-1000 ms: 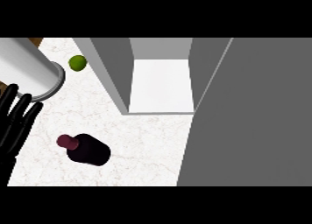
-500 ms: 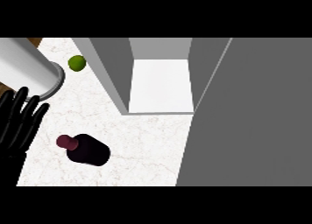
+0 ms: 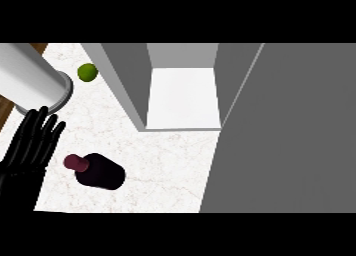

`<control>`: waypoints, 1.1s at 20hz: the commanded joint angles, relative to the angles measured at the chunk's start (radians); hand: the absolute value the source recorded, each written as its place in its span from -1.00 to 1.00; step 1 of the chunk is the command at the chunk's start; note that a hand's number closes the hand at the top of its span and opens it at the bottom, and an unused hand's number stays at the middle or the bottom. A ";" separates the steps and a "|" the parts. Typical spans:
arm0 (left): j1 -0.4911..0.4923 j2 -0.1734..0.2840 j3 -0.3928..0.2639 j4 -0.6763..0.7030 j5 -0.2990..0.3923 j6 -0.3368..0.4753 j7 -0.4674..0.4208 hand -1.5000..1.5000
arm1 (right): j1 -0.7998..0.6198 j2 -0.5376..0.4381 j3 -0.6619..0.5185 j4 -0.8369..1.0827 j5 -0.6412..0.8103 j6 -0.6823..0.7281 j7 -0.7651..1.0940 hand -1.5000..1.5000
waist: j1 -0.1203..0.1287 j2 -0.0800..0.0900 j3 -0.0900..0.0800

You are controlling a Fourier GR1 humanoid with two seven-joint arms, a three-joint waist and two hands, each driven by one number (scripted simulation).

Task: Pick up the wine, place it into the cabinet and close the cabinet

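- Dark wine point(image 3: 98, 170) bottle stands on the counter point(image 3: 166, 150), near-left of the open cabinet point(image 3: 185, 97).
- I see left hand point(image 3: 29, 145) w/ fingers straight, just left of bottle, not touching.
- Green fruit point(image 3: 87, 72) far left.

wine bottle point(image 3: 97, 171) on counter point(image 3: 166, 160), left hand point(image 3: 29, 145) just left, open cabinet point(image 3: 182, 90) behind, lime point(image 3: 87, 72) far back-left

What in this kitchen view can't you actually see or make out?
- Right hand: not in the head view at all.
- Cabinet: its top is cut off by the upper edge; the open door hides everything to the right.
- Left hand: forearm cut off at the lower left.
- Wine: seen from above, no label readable.
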 commanded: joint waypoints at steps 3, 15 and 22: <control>0.025 0.003 0.048 0.118 -0.002 -0.041 -0.127 -1.00 | -0.026 -0.021 0.039 -0.157 0.164 -0.036 0.111 -1.00 | 0.003 0.000 -0.001; 0.106 0.022 0.107 0.354 -0.023 -0.137 -0.365 -1.00 | -0.082 -0.070 0.042 -0.139 0.166 -0.092 0.151 -1.00 | 0.003 0.000 0.000; 0.064 0.044 0.144 0.590 -0.049 -0.180 -0.508 -1.00 | -0.016 -0.136 0.073 -0.165 0.132 -0.096 0.084 -1.00 | -0.006 0.001 0.000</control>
